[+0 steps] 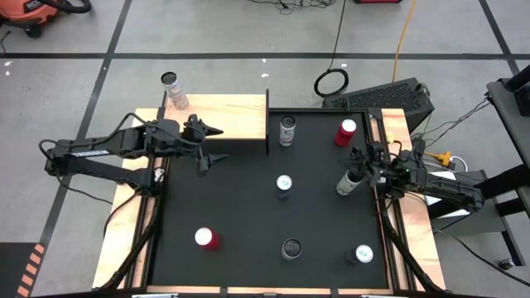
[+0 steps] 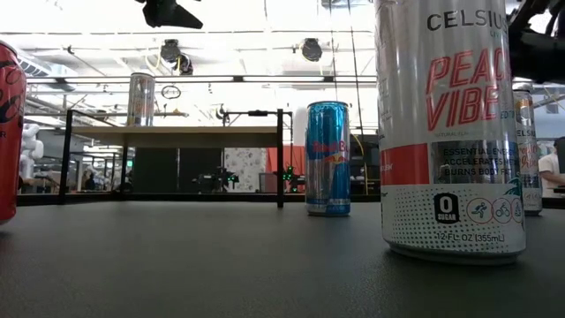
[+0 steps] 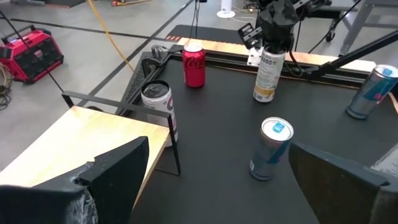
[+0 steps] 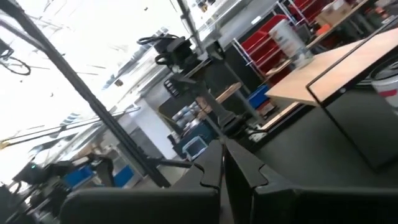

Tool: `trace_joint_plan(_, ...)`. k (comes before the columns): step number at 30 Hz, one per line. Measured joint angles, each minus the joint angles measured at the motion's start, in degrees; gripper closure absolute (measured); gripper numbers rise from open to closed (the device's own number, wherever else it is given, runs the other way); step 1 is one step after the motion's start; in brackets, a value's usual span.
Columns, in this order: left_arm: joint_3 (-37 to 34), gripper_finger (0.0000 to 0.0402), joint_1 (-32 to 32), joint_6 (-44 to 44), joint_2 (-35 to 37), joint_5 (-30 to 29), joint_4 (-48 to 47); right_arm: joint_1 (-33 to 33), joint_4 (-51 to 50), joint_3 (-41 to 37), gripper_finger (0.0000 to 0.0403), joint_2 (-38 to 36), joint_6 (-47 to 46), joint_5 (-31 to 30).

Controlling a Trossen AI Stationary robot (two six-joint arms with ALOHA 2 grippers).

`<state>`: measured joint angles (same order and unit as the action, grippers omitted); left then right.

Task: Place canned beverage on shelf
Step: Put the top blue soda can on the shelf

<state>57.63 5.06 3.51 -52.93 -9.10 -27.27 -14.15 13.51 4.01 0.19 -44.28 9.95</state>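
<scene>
The shelf (image 1: 224,116) is a pale wood board on thin black legs at the table's far left; it also shows in the low view (image 2: 177,135) and the left wrist view (image 3: 74,137). A silver can (image 1: 172,85) stands on its far left corner. My left gripper (image 1: 219,143) is open and empty by the shelf's near right corner. My right gripper (image 1: 362,164) is at the table's right side, shut and empty by a tall white can (image 1: 349,180). In its own wrist view its fingertips (image 4: 222,165) stand close together and the can does not show. My right gripper is by the white can's upper end (image 3: 268,55), coming from the table's right side. The can stands upright, and its base (image 3: 264,96) looks to be on the table.
Other cans stand on the black table: a silver one (image 1: 287,130) just right of the shelf, a red one (image 1: 345,131) at the far right, a blue one (image 1: 284,186) in the middle, and three (image 1: 205,238) (image 1: 291,248) (image 1: 363,254) near the front edge.
</scene>
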Motion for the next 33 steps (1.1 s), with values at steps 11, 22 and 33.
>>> trace_joint_plan(11,0.0,0.0010,0.0,-1.0,0.1,0.0,1.1,0.0,-0.3,0.0,0.0403,0.0,2.0,-4.0)
trace_joint_plan(22,0.0,0.0010,0.0,-1.0,0.1,0.0,1.1,0.0,0.0,0.0,0.0403,0.0,1.2,-4.0)
trace_joint_plan(33,0.0,0.0010,0.0,-0.9,0.1,-0.1,1.1,0.0,0.0,0.0,0.0403,0.0,0.4,-4.0)
